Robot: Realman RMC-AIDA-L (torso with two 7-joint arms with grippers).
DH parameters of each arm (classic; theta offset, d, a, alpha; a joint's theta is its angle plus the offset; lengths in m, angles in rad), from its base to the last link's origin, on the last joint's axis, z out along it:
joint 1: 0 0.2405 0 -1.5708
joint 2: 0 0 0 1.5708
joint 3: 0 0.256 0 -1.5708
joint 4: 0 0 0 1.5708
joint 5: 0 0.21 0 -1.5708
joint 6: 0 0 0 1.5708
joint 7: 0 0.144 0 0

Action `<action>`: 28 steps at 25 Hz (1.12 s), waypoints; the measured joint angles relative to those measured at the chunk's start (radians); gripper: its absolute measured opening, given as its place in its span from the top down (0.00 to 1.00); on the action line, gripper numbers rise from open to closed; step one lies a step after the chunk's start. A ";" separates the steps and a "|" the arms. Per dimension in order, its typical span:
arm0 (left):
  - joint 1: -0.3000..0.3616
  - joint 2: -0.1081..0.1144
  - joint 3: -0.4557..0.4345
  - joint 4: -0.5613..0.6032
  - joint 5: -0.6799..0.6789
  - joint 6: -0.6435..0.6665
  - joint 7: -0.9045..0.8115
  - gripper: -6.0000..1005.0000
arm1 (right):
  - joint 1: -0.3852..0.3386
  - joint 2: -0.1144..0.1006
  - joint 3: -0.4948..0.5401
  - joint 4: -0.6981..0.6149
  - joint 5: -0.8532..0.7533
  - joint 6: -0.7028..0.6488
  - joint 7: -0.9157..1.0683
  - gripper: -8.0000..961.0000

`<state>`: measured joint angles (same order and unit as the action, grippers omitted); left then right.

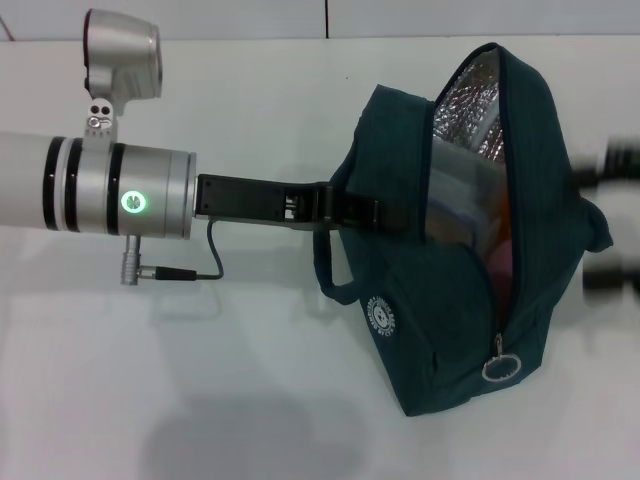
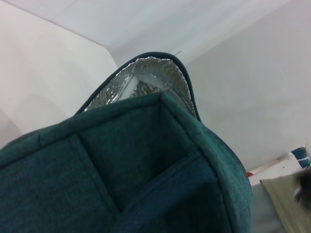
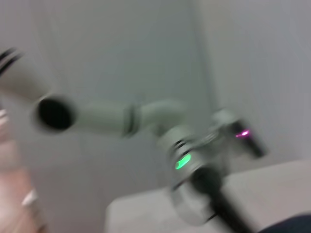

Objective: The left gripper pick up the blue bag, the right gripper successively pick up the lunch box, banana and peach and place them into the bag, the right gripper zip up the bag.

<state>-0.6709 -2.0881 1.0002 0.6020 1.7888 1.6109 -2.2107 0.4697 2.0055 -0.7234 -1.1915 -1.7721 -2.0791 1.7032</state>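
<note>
Blue bag (image 1: 440, 330): dark teal fabric, silver lining, zipper open, ring pull, round white logo.
Left pincer (image 1: 372, 212): clamped on the blue bag's side.
Right pincer (image 1: 610, 220): blurred; grip unclear.

Bright, even light falls from above across my white bench (image 1: 250, 400), which leaves only soft grey shadows under my left arm and beside the blue bag (image 1: 450, 300). The bag's silver lining (image 1: 470, 105) glints with small speckled highlights. My right gripper (image 1: 612, 220) smears into dark streaks at the head view's edge. My right wrist view is wholly motion-blurred; my left wrist view stays fairly sharp.
</note>
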 joint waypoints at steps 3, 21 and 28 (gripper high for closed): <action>0.000 0.001 0.000 0.001 -0.001 -0.006 0.001 0.96 | -0.043 0.004 -0.078 0.038 -0.050 -0.032 -0.143 0.10; 0.009 0.001 -0.001 0.002 -0.005 -0.009 0.025 0.96 | -0.048 -0.002 -0.122 0.354 -0.291 0.164 -0.349 0.10; 0.011 0.000 -0.002 0.002 -0.005 -0.010 0.025 0.96 | -0.030 0.003 -0.144 0.411 -0.294 0.214 -0.375 0.10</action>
<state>-0.6601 -2.0877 0.9985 0.6044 1.7837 1.6013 -2.1859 0.4395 2.0088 -0.8676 -0.7806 -2.0664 -1.8653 1.3277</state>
